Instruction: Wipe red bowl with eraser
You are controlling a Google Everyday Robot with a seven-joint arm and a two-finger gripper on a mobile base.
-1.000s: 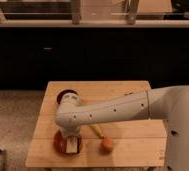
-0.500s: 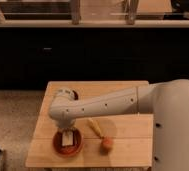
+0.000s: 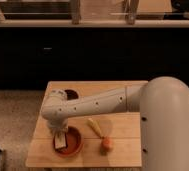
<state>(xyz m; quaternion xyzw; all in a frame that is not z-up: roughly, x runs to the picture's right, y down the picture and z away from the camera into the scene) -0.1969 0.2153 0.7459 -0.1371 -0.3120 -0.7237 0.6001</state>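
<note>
The red bowl (image 3: 74, 145) sits on the wooden table (image 3: 123, 131) near its front left. My gripper (image 3: 61, 137) points down into the left part of the bowl, hanging from the white arm that reaches in from the right. It is shut on the eraser (image 3: 61, 143), a small whitish block with a darker face, which rests against the inside of the bowl. The fingers are mostly hidden behind the wrist.
A darker maroon bowl (image 3: 70, 94) stands at the back left of the table, just behind the arm. A yellow stick-like object (image 3: 94, 127) lies right of the red bowl, and a small orange lump (image 3: 106, 144) lies near the front edge. A dark counter runs behind the table.
The gripper has moved the eraser leftwards inside the red bowl, and the wrist has swung left with it. The other objects have not moved.
</note>
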